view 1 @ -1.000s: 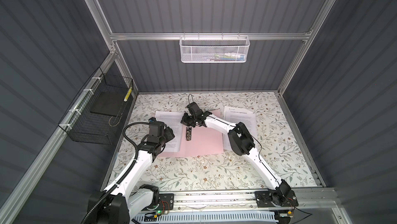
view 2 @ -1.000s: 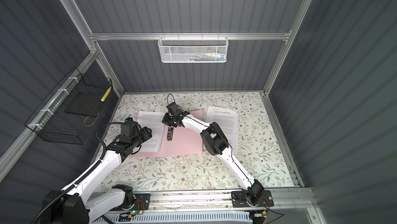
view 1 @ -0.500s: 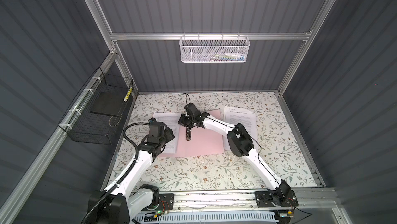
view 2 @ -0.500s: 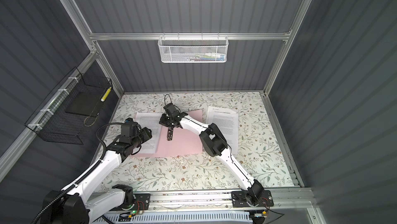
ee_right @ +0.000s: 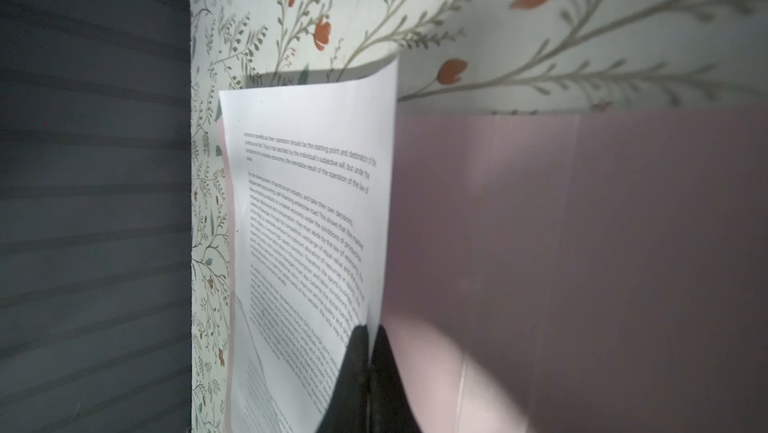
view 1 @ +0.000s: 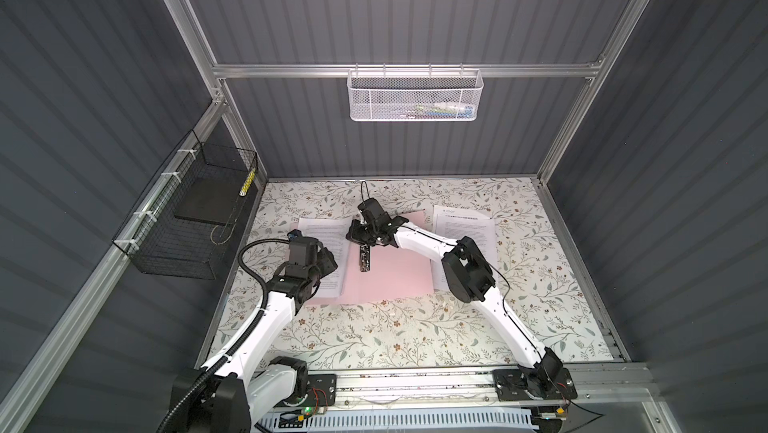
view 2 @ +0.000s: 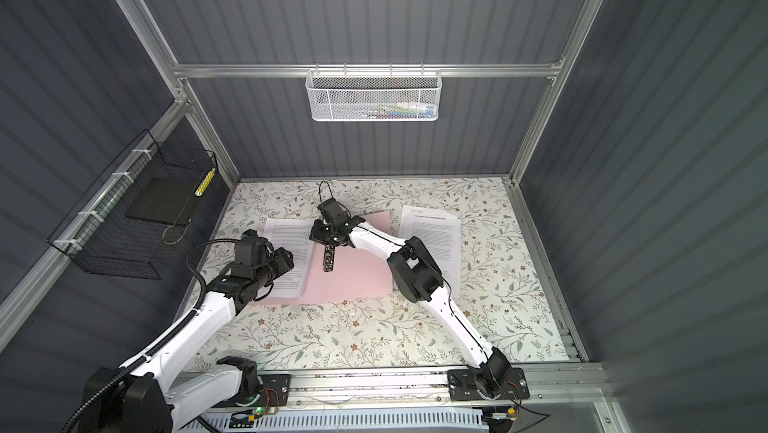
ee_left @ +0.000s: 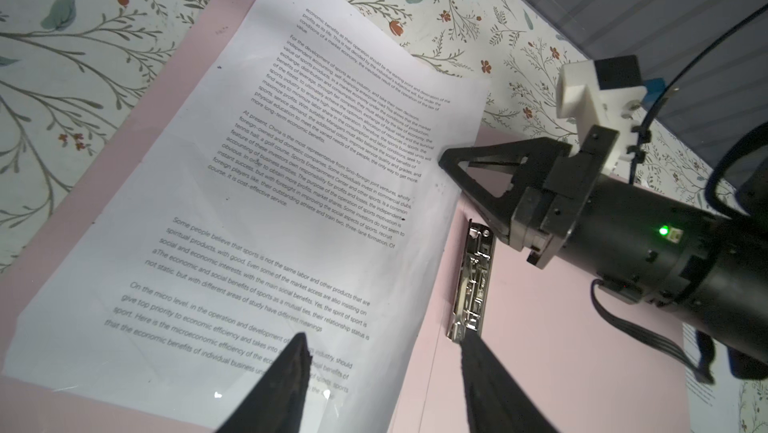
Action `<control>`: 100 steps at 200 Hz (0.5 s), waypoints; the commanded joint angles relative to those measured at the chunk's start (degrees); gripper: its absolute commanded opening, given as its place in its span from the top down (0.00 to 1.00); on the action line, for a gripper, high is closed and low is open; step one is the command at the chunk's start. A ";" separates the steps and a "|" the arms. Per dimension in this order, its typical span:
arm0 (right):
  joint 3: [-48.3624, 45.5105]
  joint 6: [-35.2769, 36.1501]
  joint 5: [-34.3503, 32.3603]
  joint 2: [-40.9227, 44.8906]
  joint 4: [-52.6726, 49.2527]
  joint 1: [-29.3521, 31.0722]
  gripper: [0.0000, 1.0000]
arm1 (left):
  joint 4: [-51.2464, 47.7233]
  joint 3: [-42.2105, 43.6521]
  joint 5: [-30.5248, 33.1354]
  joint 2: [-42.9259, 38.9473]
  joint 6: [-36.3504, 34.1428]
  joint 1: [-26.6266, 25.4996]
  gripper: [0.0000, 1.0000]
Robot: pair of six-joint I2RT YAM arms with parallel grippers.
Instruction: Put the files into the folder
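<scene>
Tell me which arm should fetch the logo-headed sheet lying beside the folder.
Right, once its shut fingers release the other sheet: the logo-headed sheet lies on its side of the folder, partly under its elbow. The left gripper hovers open over the folder.

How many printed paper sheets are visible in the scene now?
2. The left sheet lies on the left flap of the folder; the right sheet lies on the table beside the folder, partly under the right arm. More sheets may be hidden beneath either.
</scene>
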State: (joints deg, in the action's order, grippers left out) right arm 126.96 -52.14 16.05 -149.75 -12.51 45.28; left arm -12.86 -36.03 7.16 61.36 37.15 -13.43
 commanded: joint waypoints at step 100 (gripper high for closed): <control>-3.23 3.58 1.63 3.03 3.04 0.99 1.00 | -0.23 0.94 0.64 -0.72 0.90 0.34 0.41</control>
State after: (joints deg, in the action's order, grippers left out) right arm 124.16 -48.84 16.58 -147.09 -10.26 45.19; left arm -12.86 -35.90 7.14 61.36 37.30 -13.43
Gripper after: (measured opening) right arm 0.047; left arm 0.594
